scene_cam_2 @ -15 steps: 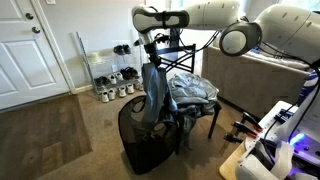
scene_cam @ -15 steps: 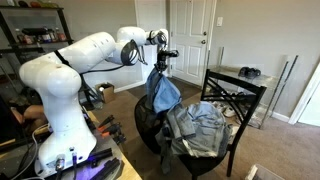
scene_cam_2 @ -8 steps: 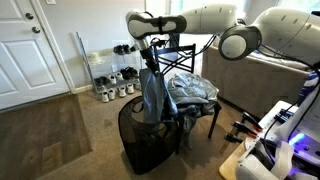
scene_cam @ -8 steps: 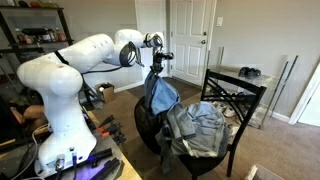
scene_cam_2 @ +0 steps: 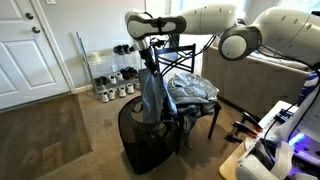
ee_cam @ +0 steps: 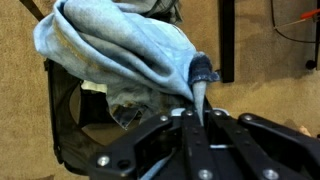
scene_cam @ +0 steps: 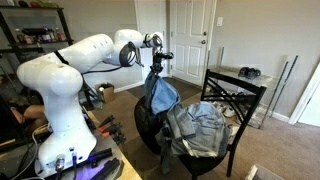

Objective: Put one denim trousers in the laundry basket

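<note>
A black lattice-backed chair [scene_cam: 236, 98] stands just beside the basket [scene_cam: 146, 128], so close in both exterior views that I cannot tell whether they touch. A heap [scene_cam: 198, 126] of paler grey-blue denim lies on its seat, the near edge drooping toward the basket's wall. The heap and the chair crowd one side of the basket's mouth and are the nearest things to the hanging cloth. On the basket's other sides lies bare carpet. In an exterior view a shoe rack [scene_cam_2: 113, 76] stands well behind the basket against the wall, and a white door [scene_cam_2: 22, 48] is farther off to one side. The white arm [scene_cam: 85, 55] reaches in above the basket from the side away from the chair.

The jeans [scene_cam: 161, 92] hang from the gripper [scene_cam: 157, 63] directly above the basket. Their long axis is vertical. The upper end is bunched at the gripper, the body falls in loose folds, and the lower end is down at the basket's rim. Through the dark netting I cannot tell how far inside it reaches. In the wrist view the cloth spreads over the basket's opening, with part of the rim showing beside it. There the gripper's fingers [ee_cam: 200, 72] are pressed together on a narrow fold of the jeans, pinching it at the tips
</note>
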You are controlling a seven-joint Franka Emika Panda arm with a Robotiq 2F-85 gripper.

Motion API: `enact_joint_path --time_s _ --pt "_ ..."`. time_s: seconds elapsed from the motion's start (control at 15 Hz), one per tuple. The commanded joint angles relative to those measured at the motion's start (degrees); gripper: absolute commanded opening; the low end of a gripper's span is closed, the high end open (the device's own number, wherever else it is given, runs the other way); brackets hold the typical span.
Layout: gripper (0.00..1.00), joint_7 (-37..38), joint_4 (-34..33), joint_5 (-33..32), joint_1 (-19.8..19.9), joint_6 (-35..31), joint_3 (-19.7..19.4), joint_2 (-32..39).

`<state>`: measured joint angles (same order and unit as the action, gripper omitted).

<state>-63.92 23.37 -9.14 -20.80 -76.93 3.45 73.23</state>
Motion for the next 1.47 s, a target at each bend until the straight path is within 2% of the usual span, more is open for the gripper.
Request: enact_joint_path --time_s 0.0,0.07,0.13,0.2,0.27,0.33,0.4,0.53,0.93,1.0,1.4 --pt "0.02 -1.7 1.19 -1.1 -0.39 -0.68 -0.63 -0.91" --pt "0.02 -1.85 1.23 -1.25 -0.48 -0.56 -0.7 -0.93" --pt "0.02 -0.38 -4.12 -0.07 -0.4 1.75 -0.44 2.29" --pt "0.08 -0.38 -4.34 -0.03 -0.43 1.88 -0.47 2.49" --pt "0.08 -0.38 -4.75 0.03 -0.45 1.93 -0.52 2.9" --pt "0.08 0.0 -1.43 -0.24 -0.26 0.26 -0.11 1.25" --pt "0.08 -0.16 -2.97 0.16 -0.39 0.77 -0.58 2.21" --pt "0.08 0.09 -0.47 0.24 -0.34 -0.44 -0.57 0.97" --pt "0.08 0.09 -0.52 0.24 -0.34 -0.43 -0.57 0.97" --pt "0.02 -0.07 -0.61 0.11 -0.38 -0.79 -0.65 1.04" --pt "0.02 -0.78 -2.46 -0.13 -0.69 -2.92 -0.71 2.45"
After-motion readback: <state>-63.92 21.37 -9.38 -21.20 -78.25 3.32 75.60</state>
